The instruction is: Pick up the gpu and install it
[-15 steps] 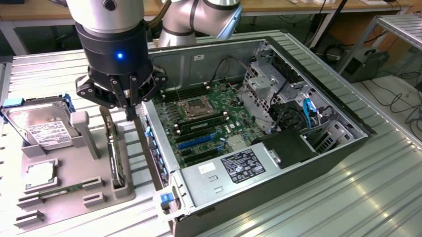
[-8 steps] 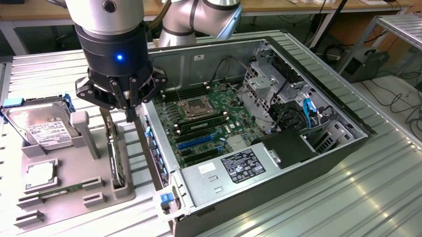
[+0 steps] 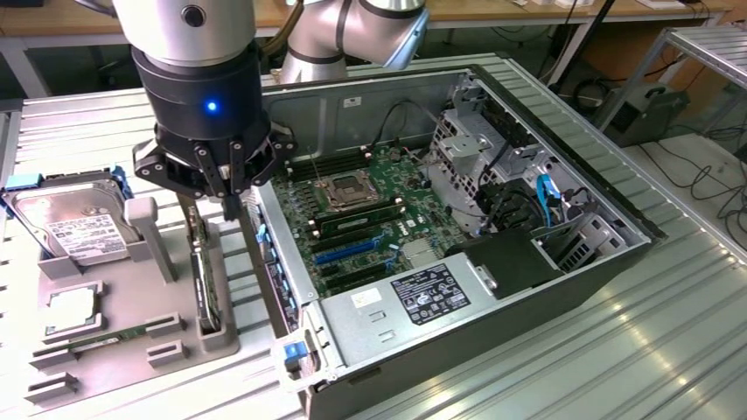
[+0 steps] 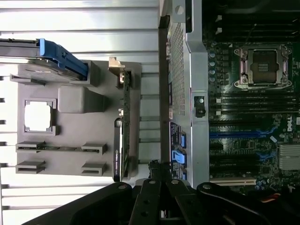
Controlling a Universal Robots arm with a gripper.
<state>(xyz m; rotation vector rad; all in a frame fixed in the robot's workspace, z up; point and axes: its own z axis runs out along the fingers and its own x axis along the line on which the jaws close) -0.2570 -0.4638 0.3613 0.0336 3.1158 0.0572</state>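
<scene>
One gpu (image 3: 208, 289) upright in holder (image 3: 129, 346), near closed jaws, apart.

A ribbed metal table (image 3: 666, 350) carries two things. A flat grey holder tray (image 3: 117, 306) lies flush on the ribs, below the gripper (image 3: 229, 194) and to the exterior view's left of it. On the gripper's other side, just beside the tray, an open computer case (image 3: 513, 341) lies on its side, interior facing up.
</scene>
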